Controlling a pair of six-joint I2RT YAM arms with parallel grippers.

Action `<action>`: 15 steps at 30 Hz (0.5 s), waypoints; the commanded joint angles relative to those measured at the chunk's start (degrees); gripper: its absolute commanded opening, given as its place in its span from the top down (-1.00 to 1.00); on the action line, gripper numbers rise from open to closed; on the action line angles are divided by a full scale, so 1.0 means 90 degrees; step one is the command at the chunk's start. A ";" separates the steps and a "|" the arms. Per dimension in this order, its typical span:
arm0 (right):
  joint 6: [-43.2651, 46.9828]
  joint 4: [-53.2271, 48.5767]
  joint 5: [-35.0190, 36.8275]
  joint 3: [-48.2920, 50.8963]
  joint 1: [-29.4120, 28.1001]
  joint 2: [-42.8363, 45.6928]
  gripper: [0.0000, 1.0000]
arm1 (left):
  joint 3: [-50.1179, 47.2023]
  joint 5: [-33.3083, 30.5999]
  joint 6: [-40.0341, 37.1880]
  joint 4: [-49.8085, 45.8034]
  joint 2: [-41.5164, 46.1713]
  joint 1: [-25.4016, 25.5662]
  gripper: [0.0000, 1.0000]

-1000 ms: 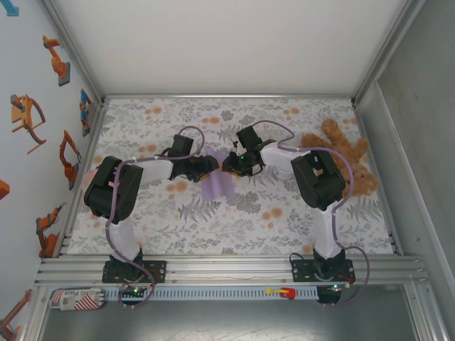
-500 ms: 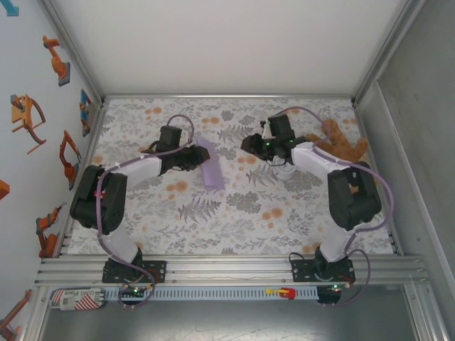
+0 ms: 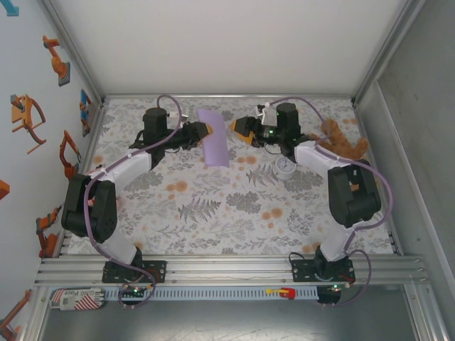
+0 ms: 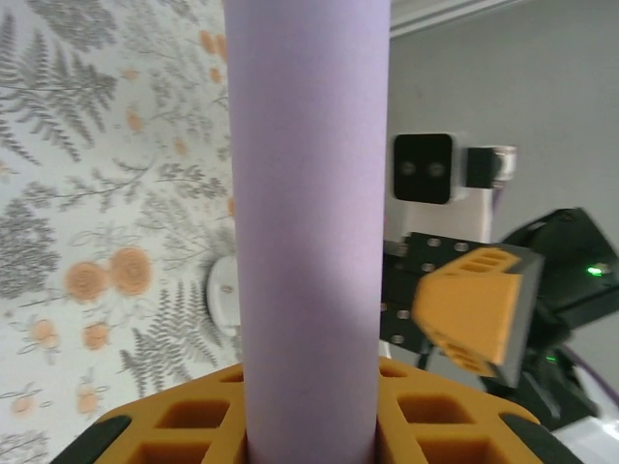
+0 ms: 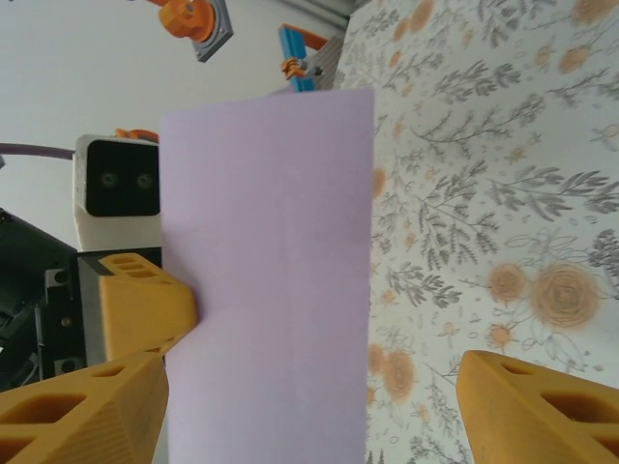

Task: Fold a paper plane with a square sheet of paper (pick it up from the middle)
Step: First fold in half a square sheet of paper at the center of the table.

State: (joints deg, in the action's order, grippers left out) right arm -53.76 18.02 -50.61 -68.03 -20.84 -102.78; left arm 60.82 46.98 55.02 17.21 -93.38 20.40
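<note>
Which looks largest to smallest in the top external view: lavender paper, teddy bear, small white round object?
1. lavender paper and teddy bear: about alike, unranked; the paper is raised nearer the camera, the bear partly behind the right arm.
2. small white round object: smallest.

Lavender sheet of paper is in the upper middle of the top view, pinched by the left gripper. It looks like a long narrow rectangle, plain and smooth. In the right wrist view it stands upright mid-frame with a faint lengthwise crease.
</note>
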 commanded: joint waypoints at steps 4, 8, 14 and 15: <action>-0.0259 0.0349 -0.0606 -0.0519 -0.0323 -0.0360 -0.55 | 0.0231 0.0508 0.0577 0.0678 -0.0011 -0.0066 0.41; -0.0277 0.0351 -0.0683 -0.0601 -0.0440 -0.0397 -0.54 | 0.0267 0.0530 0.0521 0.0472 -0.0202 -0.0108 0.42; -0.0009 -0.0028 -0.0584 -0.0614 -0.0439 -0.0219 -0.43 | 0.0278 0.0437 0.0120 -0.0111 -0.0267 -0.0202 0.43; 0.0071 -0.0149 -0.0548 -0.0634 -0.0440 -0.0193 -0.40 | 0.0284 0.0416 0.0062 -0.0221 -0.0267 -0.0216 0.43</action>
State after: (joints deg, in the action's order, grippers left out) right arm -55.09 18.35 -54.81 -71.64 -24.99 -106.08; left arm 61.63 50.00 58.15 18.13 -95.44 19.00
